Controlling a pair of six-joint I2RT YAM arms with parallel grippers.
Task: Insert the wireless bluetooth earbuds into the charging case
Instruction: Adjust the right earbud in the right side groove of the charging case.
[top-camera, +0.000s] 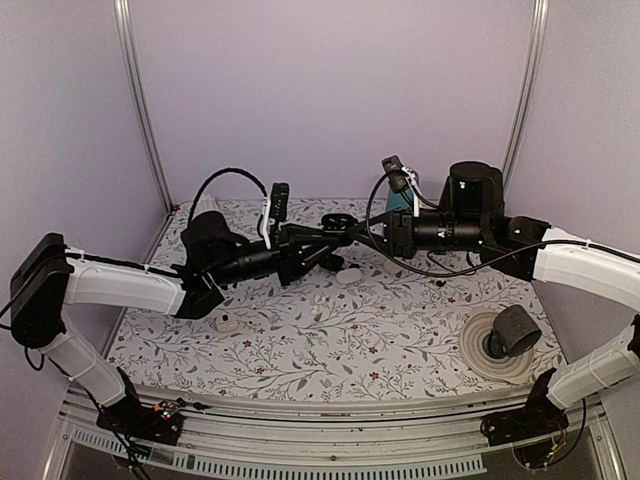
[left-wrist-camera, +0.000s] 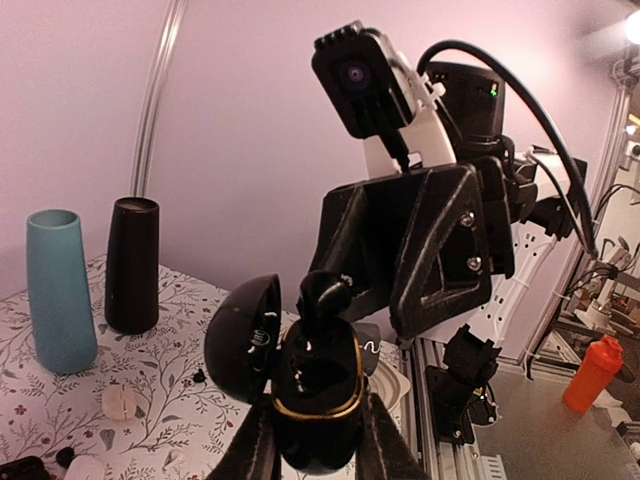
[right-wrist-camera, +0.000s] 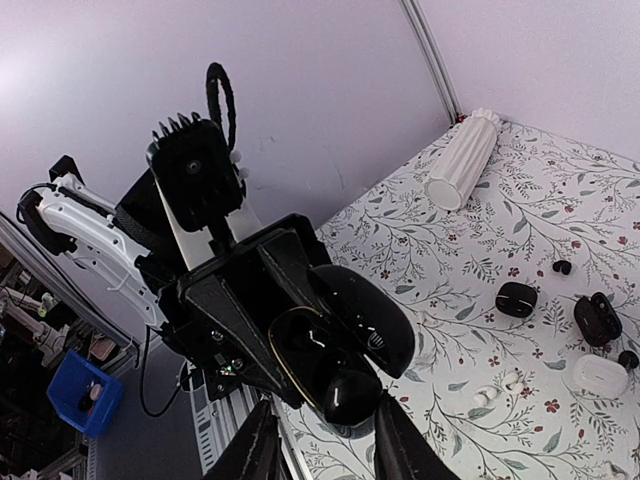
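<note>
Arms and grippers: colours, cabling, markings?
Left arm and right arm: white shells on long links, black joints. Left gripper and right gripper: matte black, angular, triangular cutouts, black camera above. Loose black cables loop off each wrist. No readable markings.

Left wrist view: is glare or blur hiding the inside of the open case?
Left wrist: case sharp, interior dark with small highlights; bright flare in the top right corner, background soft. Right wrist: case in focus, glossy streak on its lid. Top: case too small for detail.
</note>
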